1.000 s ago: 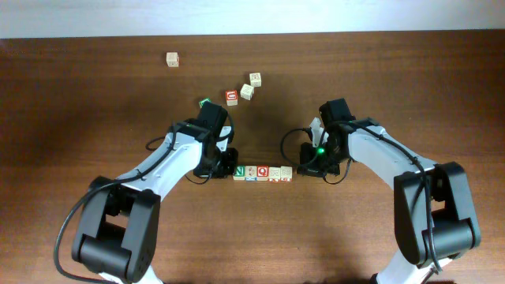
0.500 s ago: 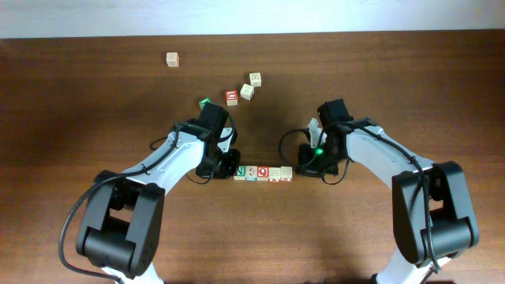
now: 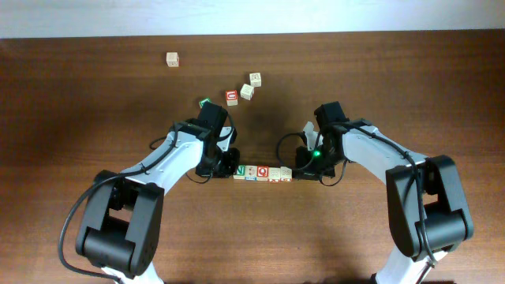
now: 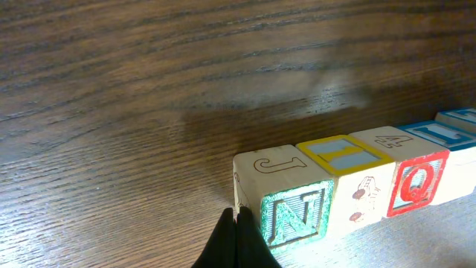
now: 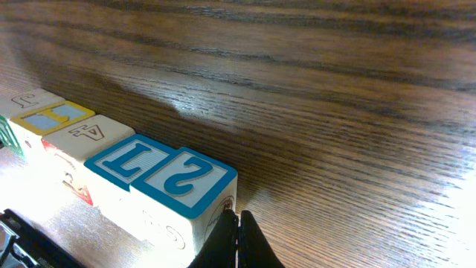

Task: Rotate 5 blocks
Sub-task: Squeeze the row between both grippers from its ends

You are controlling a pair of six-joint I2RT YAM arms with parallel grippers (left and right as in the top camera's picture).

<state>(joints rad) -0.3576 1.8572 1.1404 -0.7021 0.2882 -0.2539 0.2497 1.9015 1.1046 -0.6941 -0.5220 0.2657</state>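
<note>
Bracketing the row of five small light-wood alphabet cubes (image 3: 262,173) on the dark wooden table (image 3: 79,95): left gripper (image 4: 236,234), fingers together, at the green-N end cube (image 4: 294,216), right gripper (image 5: 238,237), fingers together, at the blue-marked end cube (image 5: 186,182); turning looks set up, next likely needs opposed sideways nudges.

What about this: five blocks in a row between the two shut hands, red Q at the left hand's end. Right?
No. The block at the end by the left hand is the green N; the red Q is in the middle of the row, as the left wrist view shows. The rest holds: five blocks, both hands shut, the right hand at the other end.
</note>
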